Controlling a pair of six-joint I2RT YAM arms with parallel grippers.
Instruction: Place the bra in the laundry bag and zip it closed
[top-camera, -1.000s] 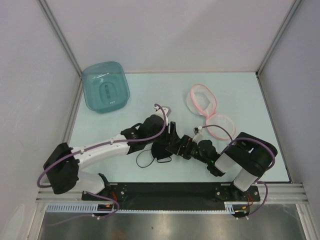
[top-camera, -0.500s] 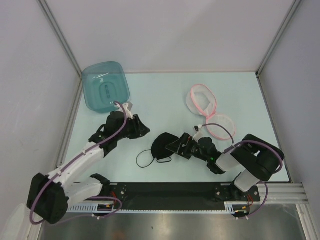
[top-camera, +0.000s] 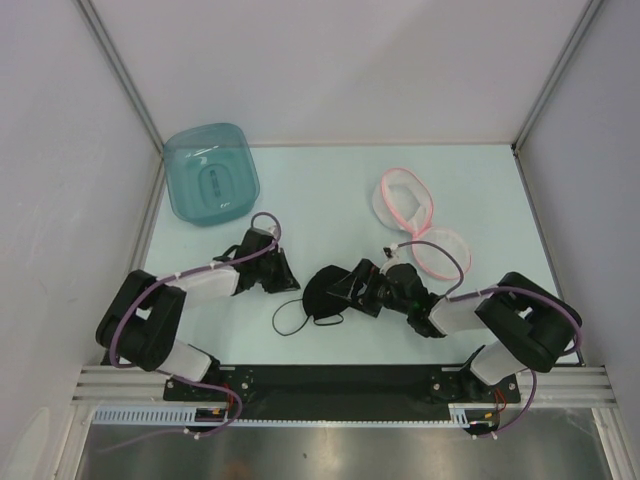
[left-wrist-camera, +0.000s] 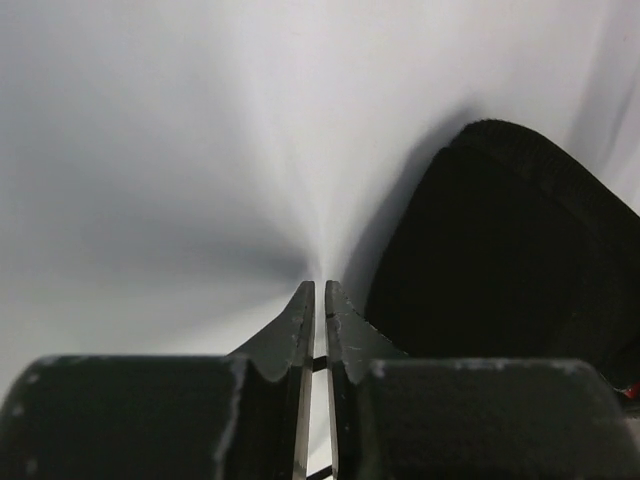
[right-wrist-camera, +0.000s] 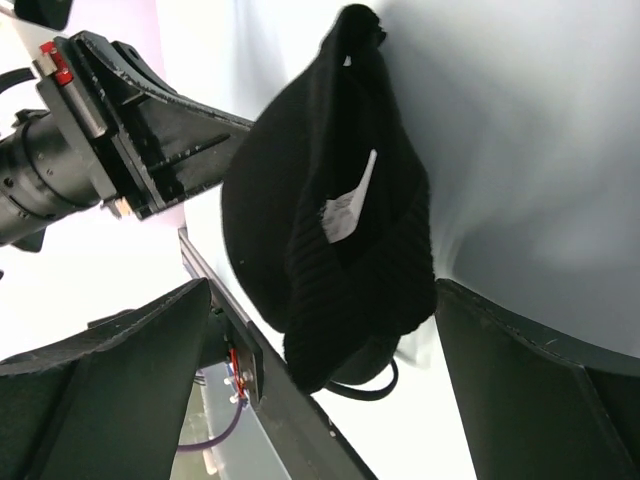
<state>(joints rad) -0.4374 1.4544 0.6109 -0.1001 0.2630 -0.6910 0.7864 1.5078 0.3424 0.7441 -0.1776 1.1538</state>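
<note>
Bra lies crumpled near-centre, straddled by the right gripper's wide-apart jaws, seemingly for a pinch, while the left gripper, jaws nearly together, sits just left, short of the far-right laundry bag.

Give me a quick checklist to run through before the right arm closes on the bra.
1. Right gripper open, a finger on either side of the bra: ok.
2. Bra free of the left gripper: cannot tell. Its jaws are almost together beside a cup, and something thin and dark may sit between them.
3. Laundry bag unzipped, its halves spread apart: ok.
4. Nothing inside the bag: ok.
5. Way from bra to bag free of the teal tub: ok, it sits at the far left.
</note>
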